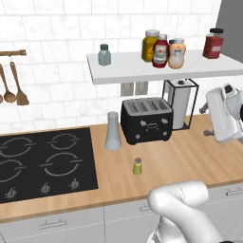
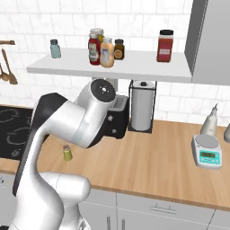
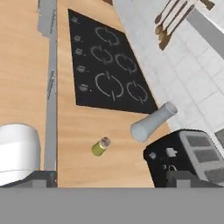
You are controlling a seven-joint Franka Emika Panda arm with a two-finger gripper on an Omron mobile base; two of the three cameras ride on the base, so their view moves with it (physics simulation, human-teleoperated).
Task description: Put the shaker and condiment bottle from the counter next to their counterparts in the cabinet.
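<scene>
1. The shaker (image 3: 101, 146) stood upright on the worktop (image 3: 26, 78), between hob (image 3: 109, 70) and toaster (image 3: 188, 157).
2. It lay well below the hand, left of centre in the hand view.
3. The jaws were spread wide, holding nothing.

The wooden worktop (image 1: 190, 161) carries a black hob (image 1: 45, 163) at its left end, a pale vase (image 1: 112, 131), black toaster (image 1: 146, 119) and paper-towel holder (image 1: 182, 105) along its back edge, the shaker (image 1: 137, 166) nearer its front edge, and a scale (image 2: 206, 152) toward its right end.

2 shakers (image 1: 137, 166), 5 bottles (image 1: 160, 51), 1 toaster (image 1: 146, 119), 1 vase (image 1: 113, 131)
</scene>
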